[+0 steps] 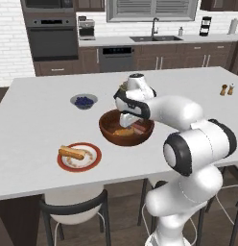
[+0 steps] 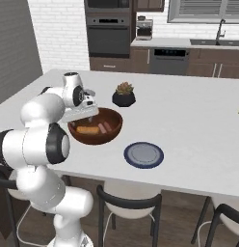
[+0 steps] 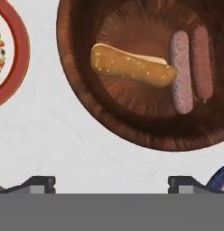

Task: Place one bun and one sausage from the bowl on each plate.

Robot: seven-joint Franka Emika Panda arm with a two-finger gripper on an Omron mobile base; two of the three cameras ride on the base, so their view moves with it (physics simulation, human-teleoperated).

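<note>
A large wooden bowl [image 3: 86, 122] on a white counter [image 1: 34, 120] holds one bun [image 3: 132, 65] and two sausages [image 3: 181, 72] lying side by side, the bun's end touching the nearer sausage. A second bun [image 1: 71, 153] lies on the red-rimmed plate [image 1: 94, 161] to the bowl's left. The blue plate [image 2: 143, 155] sits near the bowl's other side. A small grey bowl [image 1: 83, 100] holds blueberries. The gripper [image 3: 111, 182] hovers above the bowl, jaws spread wide, holding nothing.

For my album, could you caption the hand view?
Open gripper above wooden bowl holding one bun and two sausages.
</note>
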